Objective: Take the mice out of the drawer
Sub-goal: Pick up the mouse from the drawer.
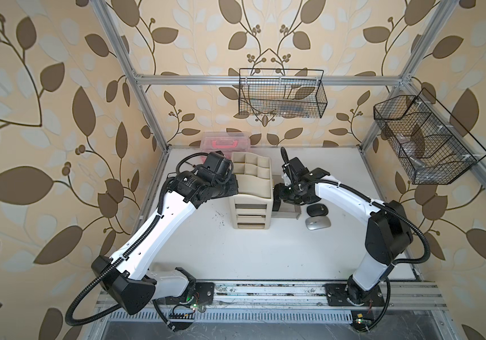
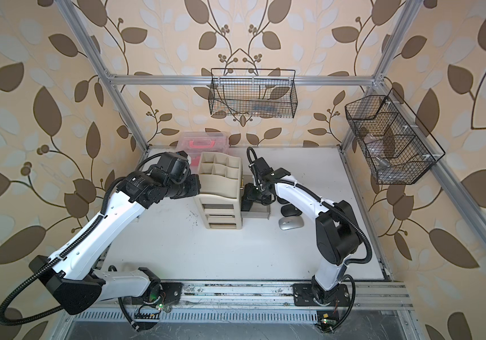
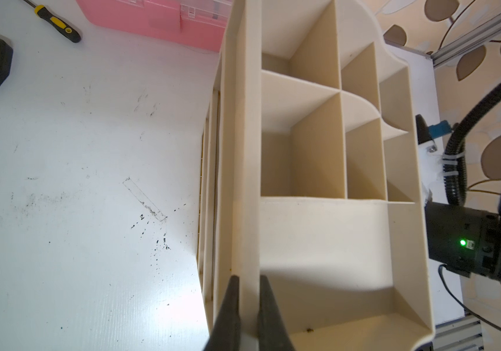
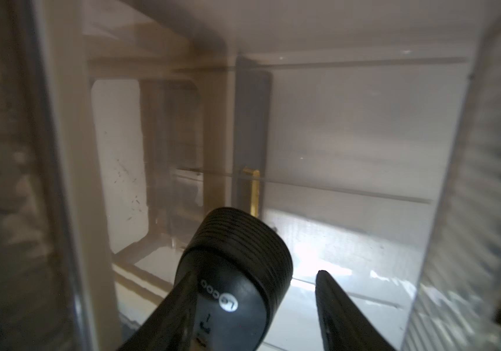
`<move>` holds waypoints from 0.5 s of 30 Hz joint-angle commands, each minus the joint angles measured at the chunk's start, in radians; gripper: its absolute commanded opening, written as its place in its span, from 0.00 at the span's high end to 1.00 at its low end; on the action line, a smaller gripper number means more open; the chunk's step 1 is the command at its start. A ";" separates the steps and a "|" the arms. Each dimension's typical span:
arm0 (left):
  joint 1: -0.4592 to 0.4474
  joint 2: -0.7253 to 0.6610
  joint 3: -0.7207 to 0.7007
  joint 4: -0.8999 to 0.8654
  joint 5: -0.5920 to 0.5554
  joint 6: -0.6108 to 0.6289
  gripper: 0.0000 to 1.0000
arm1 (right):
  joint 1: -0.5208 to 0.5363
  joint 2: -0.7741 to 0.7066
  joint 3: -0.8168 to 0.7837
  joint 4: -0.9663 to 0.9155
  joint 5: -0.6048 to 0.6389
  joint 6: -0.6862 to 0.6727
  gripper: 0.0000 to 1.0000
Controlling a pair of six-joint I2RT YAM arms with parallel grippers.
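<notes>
Clamping a top wall of the organizer (image 3: 319, 243) tight between the left fingers (image 3: 231, 310). Reaching into the clear drawer (image 1: 287, 216), which is open just beside the organizer, with the right fingers (image 4: 340, 307) apart. Finding a black mouse (image 4: 237, 258) against one finger, clear of the other. Noting a second black mouse (image 1: 317, 209) and a silver mouse (image 1: 318, 222) on the surface (image 1: 236, 250) beyond the drawer. Expect light, rigid, slick shells. Pinch across the narrow flanks near the middle, never the domed top.

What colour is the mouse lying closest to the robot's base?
The mouse is silver-grey, clearest in a top view.
</notes>
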 commanded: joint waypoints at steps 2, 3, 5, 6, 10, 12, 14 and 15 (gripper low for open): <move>-0.016 0.004 -0.010 0.090 -0.008 -0.064 1.00 | -0.010 -0.032 0.000 -0.044 0.035 0.039 0.37; -0.016 0.003 -0.011 0.090 -0.013 -0.067 1.00 | -0.010 -0.035 0.006 -0.039 0.024 0.051 0.37; -0.015 0.002 -0.015 0.092 -0.016 -0.070 1.00 | -0.012 -0.045 -0.007 0.003 -0.020 0.088 0.35; -0.016 0.001 -0.019 0.096 -0.015 -0.072 1.00 | -0.008 -0.044 -0.007 0.013 -0.034 0.107 0.34; -0.017 -0.004 -0.028 0.108 -0.013 -0.080 1.00 | 0.005 -0.033 -0.023 0.023 -0.009 0.198 0.22; -0.018 -0.007 -0.028 0.108 -0.019 -0.083 1.00 | 0.008 -0.026 -0.030 0.036 -0.007 0.238 0.21; -0.017 -0.013 -0.031 0.112 -0.025 -0.090 1.00 | 0.012 -0.015 -0.032 0.034 0.008 0.284 0.21; -0.019 -0.016 -0.032 0.118 -0.022 -0.094 1.00 | 0.014 -0.007 -0.030 0.032 0.014 0.297 0.21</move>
